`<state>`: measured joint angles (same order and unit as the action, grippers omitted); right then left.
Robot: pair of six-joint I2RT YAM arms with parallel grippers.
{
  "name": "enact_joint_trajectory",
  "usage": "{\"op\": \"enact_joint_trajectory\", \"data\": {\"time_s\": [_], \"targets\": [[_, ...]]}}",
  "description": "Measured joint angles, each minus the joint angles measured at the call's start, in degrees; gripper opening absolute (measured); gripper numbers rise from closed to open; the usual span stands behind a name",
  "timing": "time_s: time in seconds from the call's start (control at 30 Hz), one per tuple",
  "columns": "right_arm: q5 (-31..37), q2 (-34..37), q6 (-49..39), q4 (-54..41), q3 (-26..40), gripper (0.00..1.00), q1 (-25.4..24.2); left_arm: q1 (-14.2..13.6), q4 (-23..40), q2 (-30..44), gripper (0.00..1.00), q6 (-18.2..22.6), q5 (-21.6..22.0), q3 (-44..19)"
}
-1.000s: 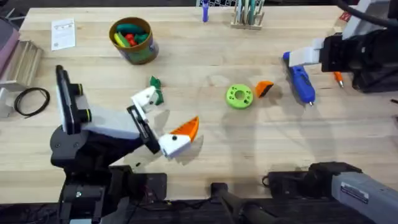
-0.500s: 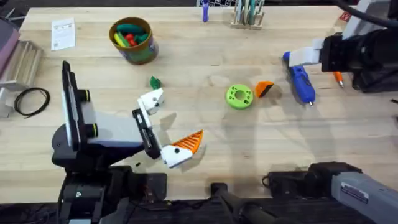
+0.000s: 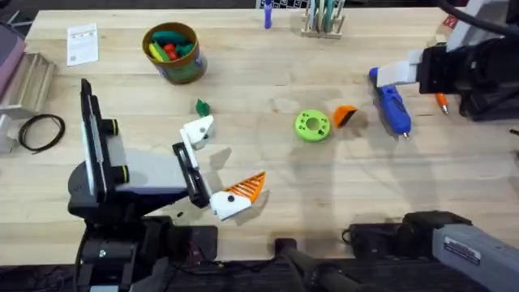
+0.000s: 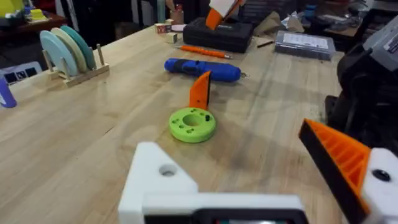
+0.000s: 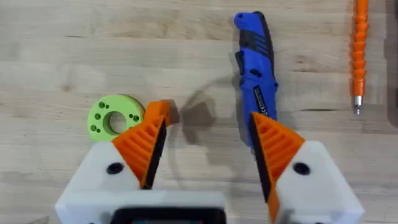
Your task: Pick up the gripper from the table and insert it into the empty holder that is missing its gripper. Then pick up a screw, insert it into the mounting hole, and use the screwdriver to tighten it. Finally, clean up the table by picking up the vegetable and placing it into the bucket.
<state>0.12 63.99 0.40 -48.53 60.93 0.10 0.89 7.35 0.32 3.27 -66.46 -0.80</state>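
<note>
Left gripper (image 3: 219, 166) sits wide open and empty, presenting its bare white holder (image 3: 197, 130); right gripper (image 5: 205, 146), open w/ nothing held, probably lines up on the loose orange gripper (image 3: 345, 115).

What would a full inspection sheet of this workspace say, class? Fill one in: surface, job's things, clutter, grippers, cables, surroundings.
Surface: wooden table, plank seams visible.
Job's things: loose orange gripper beside the green disc; blue screwdriver lying flat; green vegetable on the table; bucket holding toy vegetables; bare white holder on the left arm.
Clutter: orange pen-like tool, paper card, disc rack.
Grippers: left gripper open, one pad missing; right gripper open.
Cables: black coil.
Surroundings: black case.
</note>
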Motion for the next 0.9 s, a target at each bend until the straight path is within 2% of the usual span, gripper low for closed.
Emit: {"op": "enact_joint_trajectory", "data": {"time_s": [0.77,0.9], "targets": [[0.0,0.0,0.1,0.0,0.0,0.813,0.0,0.0,0.0,0.0,0.985,0.2,0.0,0.0],[0.0,0.0,2.7,0.0,0.0,0.835,0.0,0.0,0.0,0.0,0.985,0.2,0.0,0.0]]}}
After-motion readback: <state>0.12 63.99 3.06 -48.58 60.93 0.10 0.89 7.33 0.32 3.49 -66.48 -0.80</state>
